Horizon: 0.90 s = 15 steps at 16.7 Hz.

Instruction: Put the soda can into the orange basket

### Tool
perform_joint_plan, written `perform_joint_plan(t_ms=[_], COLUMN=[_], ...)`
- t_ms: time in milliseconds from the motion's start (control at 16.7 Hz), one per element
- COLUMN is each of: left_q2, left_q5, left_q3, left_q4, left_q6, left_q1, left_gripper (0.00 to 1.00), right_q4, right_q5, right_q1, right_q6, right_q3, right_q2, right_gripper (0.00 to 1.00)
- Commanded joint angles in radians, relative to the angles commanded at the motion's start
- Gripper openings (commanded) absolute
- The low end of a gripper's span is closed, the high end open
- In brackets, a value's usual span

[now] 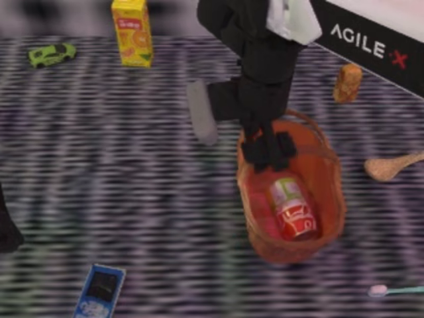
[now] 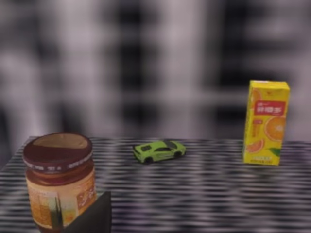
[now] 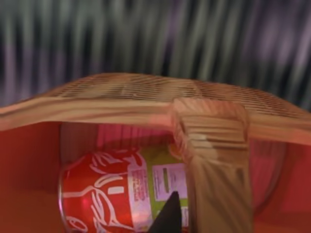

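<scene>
The worktop (image 1: 132, 165) wears a purple-grey striped cover, with a black link of the right arm, lettered AGILE, over its far right corner. The basket (image 1: 329, 199) sits right of centre, and the can (image 1: 293, 209) lies on its side within it, red half toward the near rim, green half toward the far rim; the right wrist view shows the can (image 3: 121, 189) under the basket's handle (image 3: 214, 145), which crosses in front of it. The right gripper (image 1: 268, 151) hangs over the far rim of the basket, apart from the can, its fingers spread. The left gripper (image 1: 8, 228) is parked at the left edge; whether it is spread or pressed together cannot be told. Around the basket: a juice carton (image 1: 132, 32) stands at the far edge, a green toy car (image 1: 51, 53) near the far left corner, a brown bread-like lump (image 1: 347, 82) beyond the basket, a wooden spoon (image 1: 391, 167) at the right edge, a toothbrush (image 1: 397, 290) near the near right corner, and a blue device (image 1: 99, 291) at the near edge. The left wrist view also shows a brown-lidded jar (image 2: 59, 182) close by.
</scene>
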Motion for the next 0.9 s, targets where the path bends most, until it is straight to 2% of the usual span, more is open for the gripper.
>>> perform_joint_plan(t_ms=[300, 900], left_q2=[0.0, 0.0], left_q5=[0.0, 0.0], left_q3=[0.0, 0.0], left_q4=[0.0, 0.0], left_q6=[0.0, 0.0], left_q1=[0.0, 0.0], left_gripper=[1.0, 1.0], right_q4=[0.0, 0.0], right_q5=[0.0, 0.0], right_q1=[0.0, 0.0], right_q6=[0.0, 0.0], right_q3=[0.0, 0.0], right_q2=[0.0, 0.0], right_gripper=[0.02, 0.0])
